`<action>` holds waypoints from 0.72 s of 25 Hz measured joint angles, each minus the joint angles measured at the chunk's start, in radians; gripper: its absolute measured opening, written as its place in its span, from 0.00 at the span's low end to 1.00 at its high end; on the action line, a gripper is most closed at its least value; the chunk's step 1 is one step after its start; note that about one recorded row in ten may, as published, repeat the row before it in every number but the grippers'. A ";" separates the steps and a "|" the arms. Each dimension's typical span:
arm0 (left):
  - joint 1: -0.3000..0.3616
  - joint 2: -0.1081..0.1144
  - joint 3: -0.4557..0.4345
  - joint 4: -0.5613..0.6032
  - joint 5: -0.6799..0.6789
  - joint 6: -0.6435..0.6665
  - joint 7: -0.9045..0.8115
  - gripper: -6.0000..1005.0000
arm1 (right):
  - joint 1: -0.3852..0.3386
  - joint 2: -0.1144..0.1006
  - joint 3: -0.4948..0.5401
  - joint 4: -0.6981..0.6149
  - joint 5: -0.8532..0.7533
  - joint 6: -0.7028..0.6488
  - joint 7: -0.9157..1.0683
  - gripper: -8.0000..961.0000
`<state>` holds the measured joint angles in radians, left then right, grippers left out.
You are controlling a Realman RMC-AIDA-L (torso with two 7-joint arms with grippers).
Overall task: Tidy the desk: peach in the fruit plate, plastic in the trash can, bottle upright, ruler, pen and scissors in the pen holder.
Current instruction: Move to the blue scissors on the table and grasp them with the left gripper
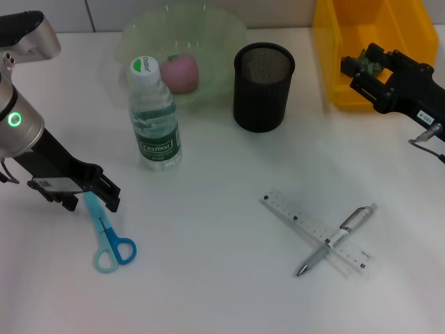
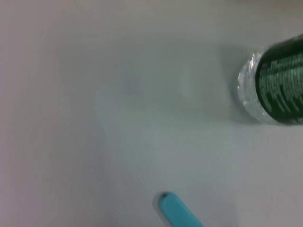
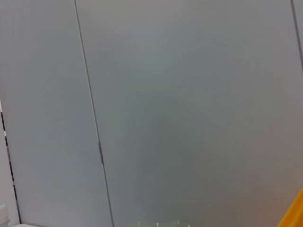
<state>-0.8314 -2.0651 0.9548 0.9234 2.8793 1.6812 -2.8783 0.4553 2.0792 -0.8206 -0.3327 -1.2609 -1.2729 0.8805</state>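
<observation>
My left pincer (image 1: 104, 191) is hovering low over the white desk (image 1: 222, 278), right above the blade end of the blue-handled scissors (image 1: 108, 240), whose loops are lying just past it toward me. Its fingers are apart. My left wrist camera is showing what the head view hides under the pincer: the turquoise blade tip (image 2: 177, 213) lying flat on bare desk. It is also catching the green-labelled base of the clear plastic water bottle (image 2: 277, 85), which is standing upright beside the pincer, farther from me.

My right pincer (image 1: 361, 69) is hanging at the near edge of the yellow plastic bin (image 1: 348, 35), with its black fingers apart and something small and green showing between them. Its wrist camera is showing mostly a grey panelled wall.

Between the two pincers the black mesh pen holder (image 1: 263, 87) is standing. The pink peach (image 1: 181, 73) is sitting in the pale green fruit plate (image 1: 215, 35) behind the bottle. Nearer me, well away from both pincers, the silver pen (image 1: 337, 240) is lying across the clear plastic ruler (image 1: 295, 219).
</observation>
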 joint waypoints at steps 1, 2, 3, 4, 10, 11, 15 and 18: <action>0.000 0.000 0.000 0.000 0.000 0.008 0.000 0.78 | 0.003 0.000 0.000 0.005 0.000 0.000 -0.005 0.58; 0.000 -0.001 0.000 0.000 0.000 0.016 0.000 0.78 | 0.004 0.000 0.000 0.008 0.000 0.001 -0.007 0.58; 0.001 -0.001 0.002 0.000 0.000 0.019 0.000 0.78 | 0.006 0.001 0.000 0.011 0.000 0.002 -0.009 0.58; 0.003 -0.002 0.004 0.000 -0.001 0.022 0.000 0.78 | 0.006 0.001 0.000 0.011 0.000 0.003 -0.009 0.58; 0.007 -0.004 0.006 -0.006 -0.003 0.027 0.001 0.78 | 0.009 0.003 0.000 0.012 0.000 0.005 -0.009 0.58; 0.007 -0.004 0.006 -0.006 -0.003 0.027 0.001 0.78 | 0.009 0.004 0.000 0.012 0.000 0.005 -0.009 0.58; 0.002 -0.004 0.003 -0.025 -0.003 0.027 0.001 0.78 | 0.010 0.004 0.000 0.015 0.000 0.007 -0.009 0.58; -0.001 -0.006 0.006 -0.025 -0.006 0.024 0.001 0.78 | 0.014 0.004 0.000 0.021 0.000 0.010 -0.009 0.58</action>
<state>-0.8321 -2.0707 0.9611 0.8981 2.8737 1.7050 -2.8777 0.4697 2.0831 -0.8206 -0.3113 -1.2609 -1.2630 0.8711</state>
